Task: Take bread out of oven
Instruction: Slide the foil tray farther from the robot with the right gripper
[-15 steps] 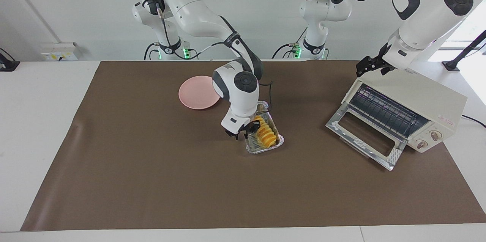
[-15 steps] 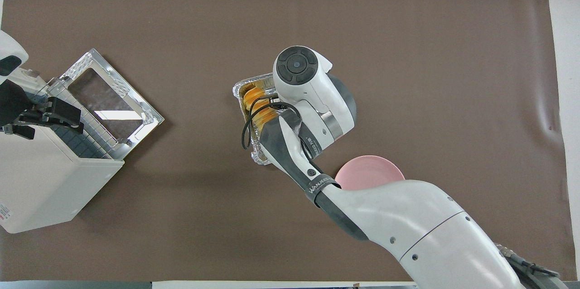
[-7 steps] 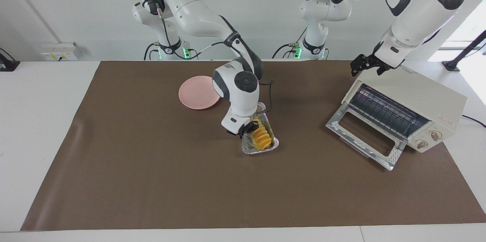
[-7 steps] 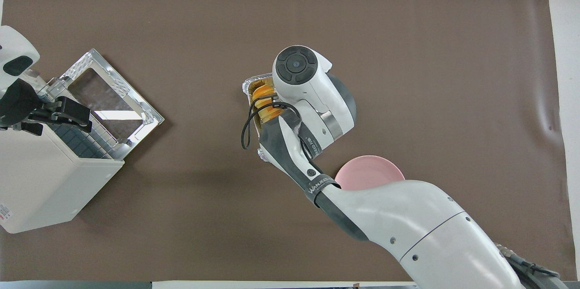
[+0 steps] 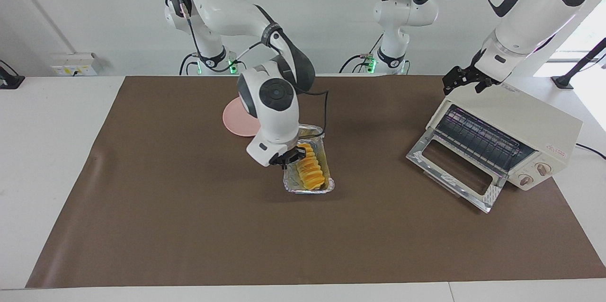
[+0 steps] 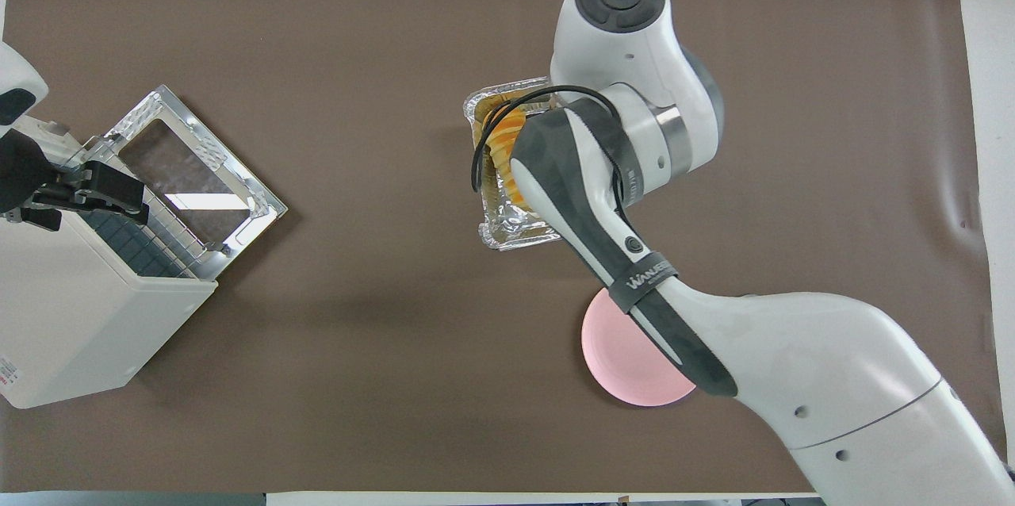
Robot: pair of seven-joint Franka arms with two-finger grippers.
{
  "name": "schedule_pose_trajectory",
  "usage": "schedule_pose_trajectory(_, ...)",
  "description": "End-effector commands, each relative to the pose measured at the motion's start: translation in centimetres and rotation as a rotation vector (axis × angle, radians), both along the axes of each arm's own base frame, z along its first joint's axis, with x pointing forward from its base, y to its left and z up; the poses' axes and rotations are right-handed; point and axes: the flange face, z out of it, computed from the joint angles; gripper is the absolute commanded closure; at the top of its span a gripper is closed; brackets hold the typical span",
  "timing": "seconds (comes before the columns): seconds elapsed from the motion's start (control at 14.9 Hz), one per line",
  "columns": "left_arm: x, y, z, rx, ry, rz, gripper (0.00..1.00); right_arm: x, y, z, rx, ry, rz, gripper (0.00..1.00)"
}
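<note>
Carrying bread (image 5: pixel 311 170) in foil tray (image 5: pixel 326 186), right gripper (image 5: pixel 287 157)

The scene is evenly and brightly lit from above. Soft, short shadows are cast on the brown table mat (image 5: pixel 189 226) beneath the oven (image 5: pixel 509 134) and the foil tray (image 5: pixel 308 188). Glare is seen on the oven's open glass door (image 6: pixel 194 173) in the overhead view. An overexposed window is seen at the facing view's upper edge. Both views are sharp throughout.

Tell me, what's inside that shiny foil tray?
The bread, a ridged golden loaf, lies in the foil tray. The right gripper covers part of it, so the tray floor is mostly hidden.
</note>
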Motion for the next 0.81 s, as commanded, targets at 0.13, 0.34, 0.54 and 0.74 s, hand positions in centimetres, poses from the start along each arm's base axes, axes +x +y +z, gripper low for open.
schedule_pose_trajectory(0.13,-0.3,0.4,0.5,0.017,-0.003,0.006,0.0,2.5,-9.5,2.6,0.046,0.006,-0.006,1.0)
schedule_pose_trajectory(0.34,-0.3,0.6,0.4,0.017,0.0,0.009,0.0,3.3,-14.9,0.2,0.046,0.002,-0.015,1.0)
schedule_pose_trajectory(0.54,-0.3,0.4,0.4,0.016,0.0,0.007,0.0,3.7,-19.8,-3.7,0.047,-0.004,-0.036,1.0)
schedule_pose_trajectory(0.74,-0.3,0.4,0.4,0.017,0.0,0.007,0.0,3.9,-21.3,-5.7,0.05,-0.009,-0.053,1.0)
